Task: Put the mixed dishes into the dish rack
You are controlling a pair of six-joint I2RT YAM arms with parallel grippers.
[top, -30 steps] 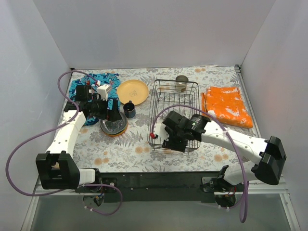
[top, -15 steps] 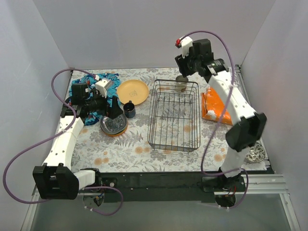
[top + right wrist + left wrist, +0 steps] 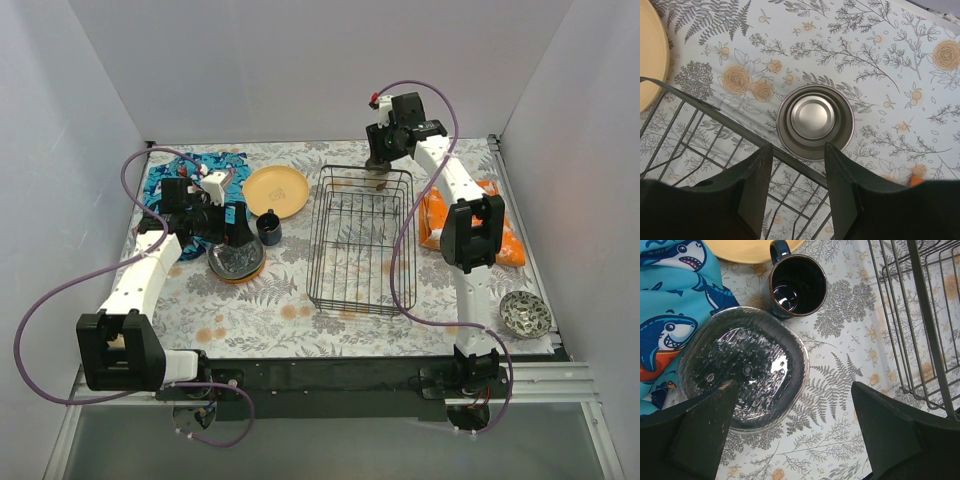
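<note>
My left gripper (image 3: 234, 238) (image 3: 794, 386) is open and empty, hovering over the right edge of a dark grey patterned plate (image 3: 238, 266) (image 3: 742, 372) that lies on an orange plate. A dark blue mug (image 3: 269, 228) (image 3: 797, 285) stands just beyond, and a yellow-orange plate (image 3: 275, 190) (image 3: 747, 250) lies farther back. The black wire dish rack (image 3: 360, 240) (image 3: 920, 325) (image 3: 735, 131) holds no dishes. My right gripper (image 3: 382, 158) (image 3: 799, 147) is open above the beige-silver cup (image 3: 378, 178) (image 3: 815, 121), which stands upright just behind the rack's far rim.
A blue shark-patterned cloth (image 3: 190, 178) (image 3: 667, 315) lies at the far left. An orange crinkly bag (image 3: 495, 230) lies right of the rack, partly behind my right arm. A small patterned bowl (image 3: 525, 313) sits at the front right corner.
My right arm has swung from the rack's front edge up to the back and is now over the cup. My left gripper has stayed over the dark plate.
</note>
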